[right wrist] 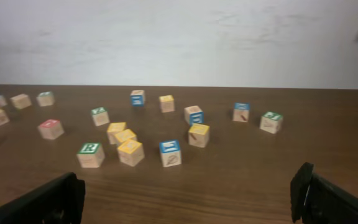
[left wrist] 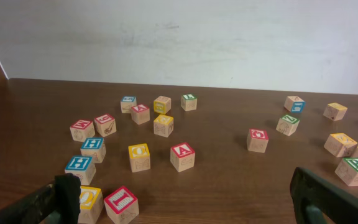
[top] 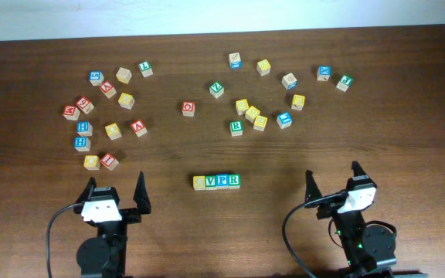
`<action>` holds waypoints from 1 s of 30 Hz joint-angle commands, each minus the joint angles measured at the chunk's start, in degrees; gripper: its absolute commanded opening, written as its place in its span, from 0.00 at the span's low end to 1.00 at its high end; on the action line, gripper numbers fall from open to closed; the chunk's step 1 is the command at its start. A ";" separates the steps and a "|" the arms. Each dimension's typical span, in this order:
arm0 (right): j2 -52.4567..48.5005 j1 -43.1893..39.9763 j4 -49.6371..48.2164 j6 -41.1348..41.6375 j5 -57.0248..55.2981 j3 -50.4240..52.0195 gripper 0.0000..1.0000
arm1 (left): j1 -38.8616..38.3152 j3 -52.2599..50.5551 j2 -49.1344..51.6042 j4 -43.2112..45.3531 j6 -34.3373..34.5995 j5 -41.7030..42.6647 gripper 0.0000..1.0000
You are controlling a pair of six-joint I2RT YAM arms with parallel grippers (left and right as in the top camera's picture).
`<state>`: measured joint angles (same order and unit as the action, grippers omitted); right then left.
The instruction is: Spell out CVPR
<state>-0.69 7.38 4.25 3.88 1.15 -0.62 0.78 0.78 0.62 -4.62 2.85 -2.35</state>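
A row of four letter blocks [top: 216, 181] reading C, V, P, R lies at the middle front of the table in the overhead view. It is not visible in either wrist view. My left gripper [top: 116, 191] is open and empty at the front left, well left of the row; its fingers show at the bottom of the left wrist view [left wrist: 185, 196]. My right gripper [top: 333, 180] is open and empty at the front right, well right of the row; its fingers show in the right wrist view [right wrist: 185, 196].
Several loose letter blocks lie scattered at the back left, such as the red I block [top: 110, 161] [left wrist: 121, 204], and at the back right, such as a green R block [top: 236, 128] [right wrist: 90, 155]. A red O block [top: 188, 109] sits mid-table.
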 commanded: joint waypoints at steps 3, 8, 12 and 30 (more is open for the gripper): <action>0.50 -4.20 0.42 -0.70 -1.75 0.31 0.98 | 0.26 -0.24 -0.33 -0.15 0.76 0.17 0.99; 0.50 -4.39 0.48 -2.47 -1.38 0.31 0.98 | 0.26 -0.24 -0.33 -0.15 0.76 0.17 0.99; 0.48 -4.39 0.42 -3.67 -1.40 0.31 0.98 | 0.26 -0.24 -0.33 -0.15 0.76 0.17 0.99; 0.48 -4.39 0.42 -3.67 -1.38 0.31 0.98 | 0.26 -0.24 -0.33 -0.15 0.79 0.17 0.99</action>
<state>-0.69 3.44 4.25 0.58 0.49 -0.62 0.78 0.78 0.62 -4.62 2.85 -2.37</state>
